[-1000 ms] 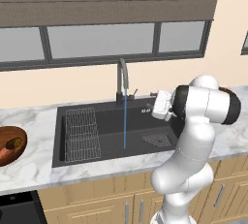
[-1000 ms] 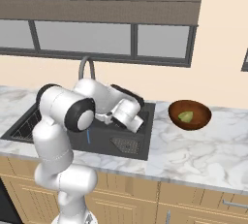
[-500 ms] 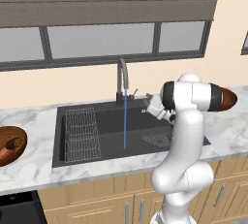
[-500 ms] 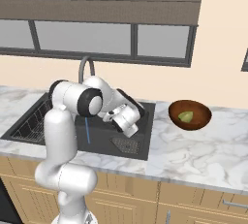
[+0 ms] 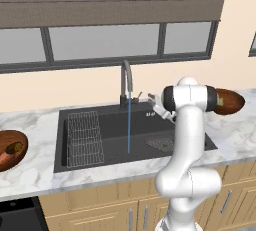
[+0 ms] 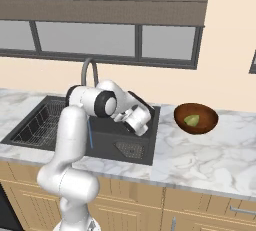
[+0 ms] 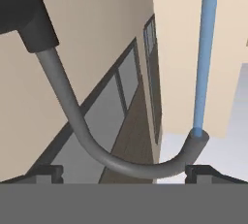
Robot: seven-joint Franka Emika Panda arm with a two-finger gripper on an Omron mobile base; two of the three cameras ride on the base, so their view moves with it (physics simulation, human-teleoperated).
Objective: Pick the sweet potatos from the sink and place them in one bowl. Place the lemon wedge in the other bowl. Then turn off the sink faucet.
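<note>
We hover our two-finger gripper (image 5: 156, 106) wide open and empty beside the tall slim grey metal gooseneck faucet (image 5: 126, 82) at the black sink's (image 5: 112, 147) back rim, water running, judging its small, stiff, slick side lever (image 5: 137, 96) the part to nudge.

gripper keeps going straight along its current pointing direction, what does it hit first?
Most likely the sink faucet: in the hand view its grey gooseneck arcs right across the line of the open gripper, between the fingertips. Depth is unclear, so how near is hard to say.
</note>
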